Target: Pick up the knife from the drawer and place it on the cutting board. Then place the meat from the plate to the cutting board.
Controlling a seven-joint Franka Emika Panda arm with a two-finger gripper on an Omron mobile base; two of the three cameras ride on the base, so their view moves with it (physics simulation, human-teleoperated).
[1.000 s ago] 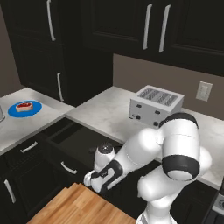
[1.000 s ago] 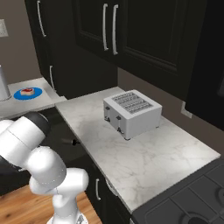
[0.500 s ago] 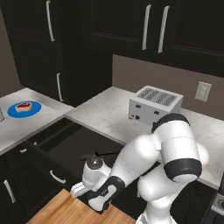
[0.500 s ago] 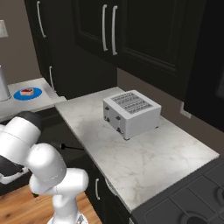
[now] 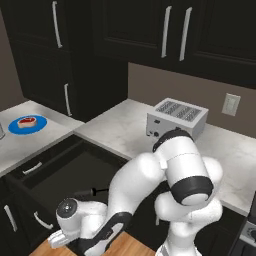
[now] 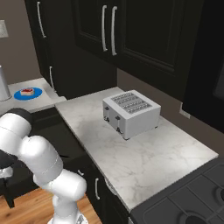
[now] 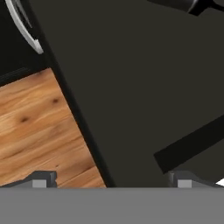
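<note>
Fingers [image 7: 43, 178] of my gripper [image 7: 111, 181] stand wide apart, grasping nothing, over the edge of the open drawer [image 5: 65, 172]. Farther off, 1 blue plate [image 5: 29, 126] holds the meat [image 5: 26, 121] on the left counter [image 5: 30, 142].

Drawer [image 5: 65, 172]: wide, black, pulled open, dark inside, below worktop's front edge. Plate [image 5: 28, 124]: round, bright blue, flat on left worktop, set back from its front edge. Meat [image 5: 27, 121]: red, whitish rim, centred on plate.
</note>
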